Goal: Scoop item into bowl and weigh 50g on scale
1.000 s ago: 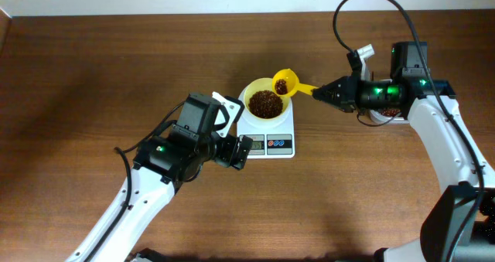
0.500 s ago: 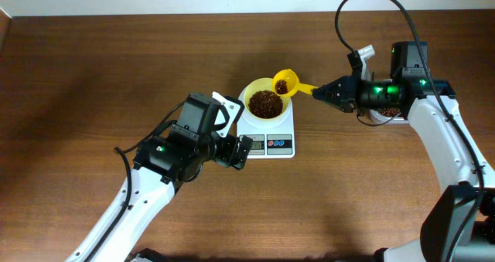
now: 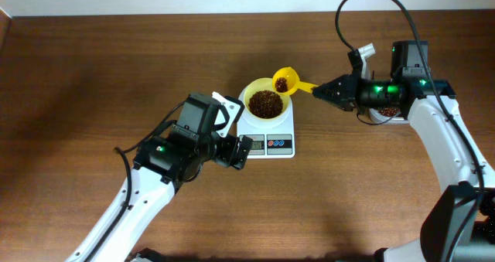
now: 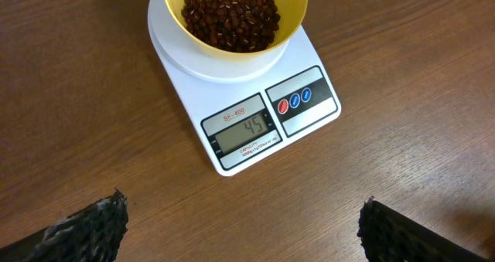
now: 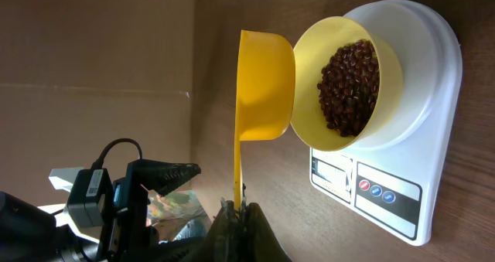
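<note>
The white scale is seen near the middle of the brown tabletop, and the pale-yellow bowl is set on its round platform, towards the back of it. The bowl is partly filled with dark reddish-brown beans, heaped loosely inside and kept below the rim. On the scale's front strip a grey display is lit with the figure 45, and a red and two blue buttons are seen just beside it. From the right, a yellow long-handled scoop is held out over the bowl's far right edge; a small load of beans is carried in its cup, as shown from overhead. Whether the cup is touching the bowl's rim cannot be told. The scoop's thin handle is pinched at its end by the right gripper, whose jaws are clamped tight on it, with the arm stretched in from the right side of the tabletop. The left gripper is parked just in front of the scale, on the display side, with its jaws spread wide and nothing caught between them; its two dark fingertips are seen at the bottom corners of the left wrist view, well apart, above bare wood. No contact is made between this gripper and the scale.
</note>
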You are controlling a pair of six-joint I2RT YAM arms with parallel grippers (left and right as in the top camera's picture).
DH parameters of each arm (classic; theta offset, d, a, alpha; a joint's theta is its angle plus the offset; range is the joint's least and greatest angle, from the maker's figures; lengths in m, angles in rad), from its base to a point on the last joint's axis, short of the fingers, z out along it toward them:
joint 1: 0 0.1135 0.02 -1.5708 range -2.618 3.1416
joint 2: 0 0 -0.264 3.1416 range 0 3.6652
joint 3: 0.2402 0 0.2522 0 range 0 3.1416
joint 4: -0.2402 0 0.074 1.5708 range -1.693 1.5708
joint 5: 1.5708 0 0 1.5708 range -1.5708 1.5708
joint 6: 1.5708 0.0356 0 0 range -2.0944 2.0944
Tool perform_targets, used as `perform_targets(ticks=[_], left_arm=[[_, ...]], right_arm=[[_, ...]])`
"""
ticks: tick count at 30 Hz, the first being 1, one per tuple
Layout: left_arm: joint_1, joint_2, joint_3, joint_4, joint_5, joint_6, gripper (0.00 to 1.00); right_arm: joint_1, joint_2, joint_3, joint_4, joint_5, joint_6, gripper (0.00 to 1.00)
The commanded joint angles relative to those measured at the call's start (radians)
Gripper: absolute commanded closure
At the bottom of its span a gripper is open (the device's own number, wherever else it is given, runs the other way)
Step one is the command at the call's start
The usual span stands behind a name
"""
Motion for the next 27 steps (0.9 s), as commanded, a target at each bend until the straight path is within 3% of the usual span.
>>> perform_targets(ticks=[1,20,27], left_arm=[[-0.003,-0.006,-0.004,0.002,-0.007,-0.006,0.01],[-0.003,-0.006,-0.004,0.002,-0.007,-0.006,0.01],[-0.003,-0.006,-0.004,0.002,-0.007,-0.006,0.01]], right_arm=[[0.010,0.009,0.003,0.003,0.001,-0.006,0.96],[0.010,0.009,0.003,0.056,0.045,-0.053,0.96],[0.010,0.009,0.003,0.057,0.055,-0.256,0.96]])
